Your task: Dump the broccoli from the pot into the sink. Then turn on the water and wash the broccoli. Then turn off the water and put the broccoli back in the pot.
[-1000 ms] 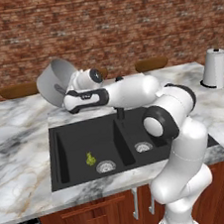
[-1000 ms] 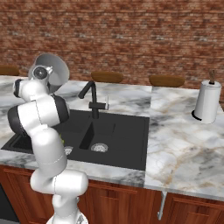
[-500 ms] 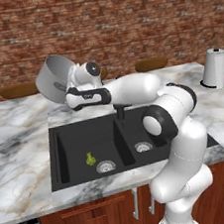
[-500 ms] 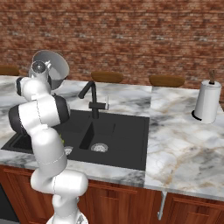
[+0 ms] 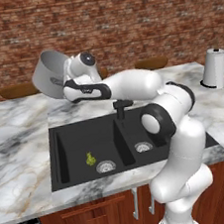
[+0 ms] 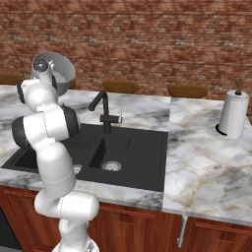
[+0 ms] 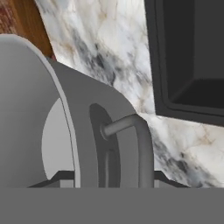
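Grey metal pot [image 5: 49, 74] is clamped by its rim in the claw [image 5: 66, 84], tipped on its side in the air above the marble tabletop [image 5: 16, 126] behind the black sink [image 5: 72, 139]. Broccoli [image 5: 90, 159] lies in the larger basin beside the drain [image 5: 105, 166].

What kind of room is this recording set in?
A kitchen, rendered: a black two-basin sink with a faucet set in a marble counter, and a paper towel roll against a brick wall.
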Tool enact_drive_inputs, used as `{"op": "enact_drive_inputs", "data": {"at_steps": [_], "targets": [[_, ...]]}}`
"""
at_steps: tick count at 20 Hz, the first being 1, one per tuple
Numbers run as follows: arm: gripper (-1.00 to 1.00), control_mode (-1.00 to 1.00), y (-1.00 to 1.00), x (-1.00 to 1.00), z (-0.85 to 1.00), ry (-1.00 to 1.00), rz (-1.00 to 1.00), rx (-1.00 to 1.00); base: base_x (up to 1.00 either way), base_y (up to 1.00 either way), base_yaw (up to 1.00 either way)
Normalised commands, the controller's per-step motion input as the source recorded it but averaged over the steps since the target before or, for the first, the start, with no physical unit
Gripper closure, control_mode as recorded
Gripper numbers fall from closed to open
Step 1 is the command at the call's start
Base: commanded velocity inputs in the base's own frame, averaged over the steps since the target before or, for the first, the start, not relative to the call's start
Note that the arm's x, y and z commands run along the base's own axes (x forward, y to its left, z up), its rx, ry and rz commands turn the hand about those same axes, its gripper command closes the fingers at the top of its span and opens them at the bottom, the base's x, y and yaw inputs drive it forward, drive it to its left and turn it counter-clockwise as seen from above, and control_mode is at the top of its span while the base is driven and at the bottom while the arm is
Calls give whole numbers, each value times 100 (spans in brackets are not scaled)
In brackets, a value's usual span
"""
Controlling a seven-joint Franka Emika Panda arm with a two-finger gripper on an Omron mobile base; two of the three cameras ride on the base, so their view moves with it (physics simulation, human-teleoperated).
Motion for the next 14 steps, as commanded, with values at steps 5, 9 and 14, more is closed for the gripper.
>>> {"op": "enact_drive_inputs", "data": {"at_steps": [5, 9, 14], "targets": [[100, -100, 26, -1, 0, 3, 0, -9, 0, 0, 0], [100, -100, 27, -1, 1, 0, 0, -8, 0, 0, 0], [100, -100, 34, -1, 6, 0, 0, -9, 0, 0, 0]]}}
